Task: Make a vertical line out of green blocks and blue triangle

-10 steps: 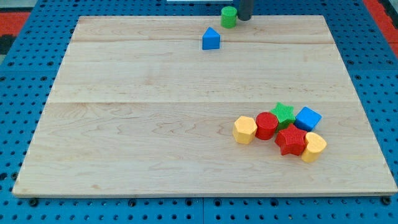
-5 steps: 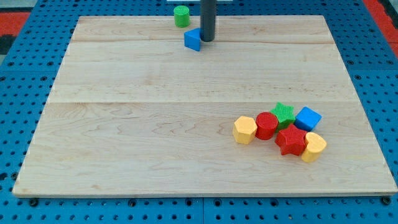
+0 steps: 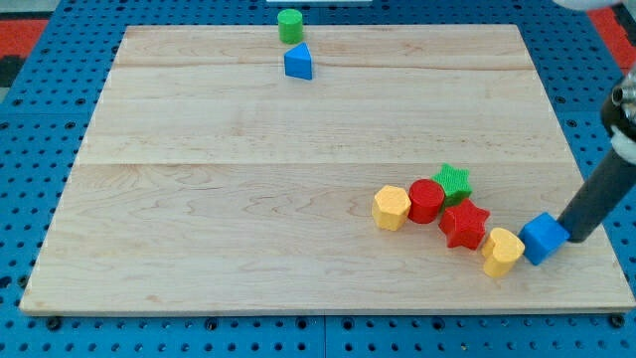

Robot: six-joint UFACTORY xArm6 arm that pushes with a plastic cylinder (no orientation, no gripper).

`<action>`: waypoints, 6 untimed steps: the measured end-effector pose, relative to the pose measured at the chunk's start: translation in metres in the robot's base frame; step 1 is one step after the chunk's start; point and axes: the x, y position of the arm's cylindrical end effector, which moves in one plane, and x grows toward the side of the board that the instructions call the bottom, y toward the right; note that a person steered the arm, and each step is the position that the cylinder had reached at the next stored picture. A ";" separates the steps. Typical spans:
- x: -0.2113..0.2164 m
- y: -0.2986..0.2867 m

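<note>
A green cylinder [image 3: 289,25] stands at the top edge of the wooden board [image 3: 248,179], left of centre. The blue triangle [image 3: 297,62] lies just below it and slightly to its right. A green star [image 3: 453,181] sits in the cluster at the lower right, touching a red cylinder [image 3: 426,200] and a red star [image 3: 464,224]. My tip [image 3: 575,239] is at the lower right, against the right side of a blue cube [image 3: 544,238], far from the green cylinder and the triangle.
A yellow block [image 3: 392,208] lies left of the red cylinder. A yellow heart-like block [image 3: 502,251] sits between the red star and the blue cube. Blue pegboard surrounds the board.
The tip left the blue triangle at the top and now stands at the lower right. The blue cube moved down and right, out of the cluster. The triangle shifted slightly left.
</note>
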 end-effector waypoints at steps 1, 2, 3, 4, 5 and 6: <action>0.003 0.014; 0.022 -0.004; -0.011 -0.056; -0.070 -0.094; -0.104 -0.127; -0.105 -0.185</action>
